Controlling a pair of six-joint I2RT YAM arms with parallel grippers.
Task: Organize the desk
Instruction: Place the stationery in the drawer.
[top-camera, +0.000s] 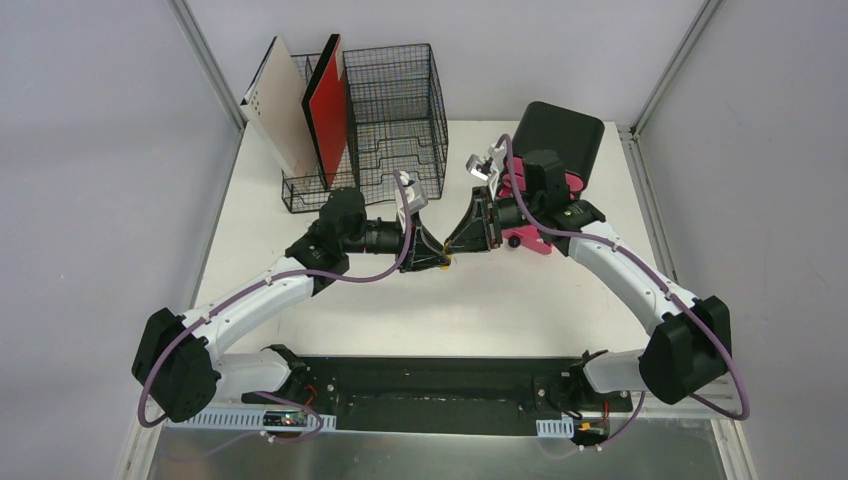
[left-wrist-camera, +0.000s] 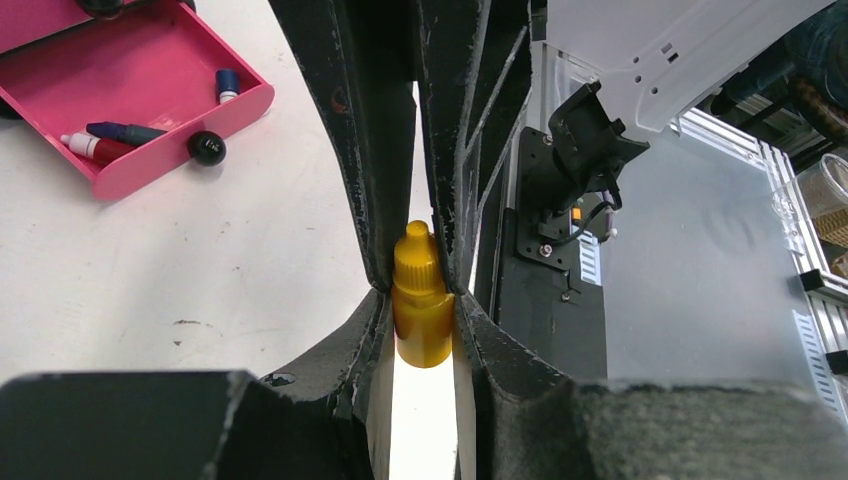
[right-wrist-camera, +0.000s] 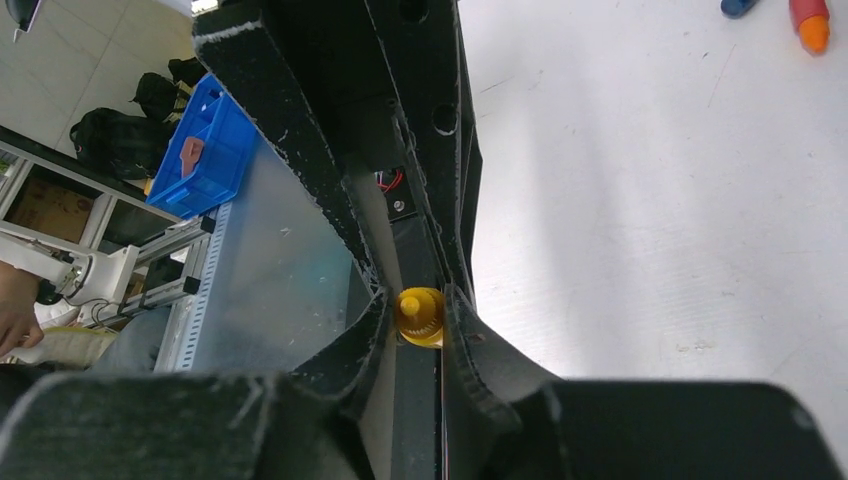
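White desk (top-camera: 480, 300) spreads under both arms | left gripper (left-wrist-camera: 420, 297) pinches yellow dropper bottle (left-wrist-camera: 424, 335) body | right gripper (right-wrist-camera: 417, 300) pinches cap (right-wrist-camera: 421, 314) | best: one releases only after other's hold looks firm, no twisting

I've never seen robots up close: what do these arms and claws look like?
Both the left arm and right arm are white tubes linked by bulky black joints, with a purple cable looping alongside. The left gripper and right gripper each have two black fingers, scuffed white along the edges.
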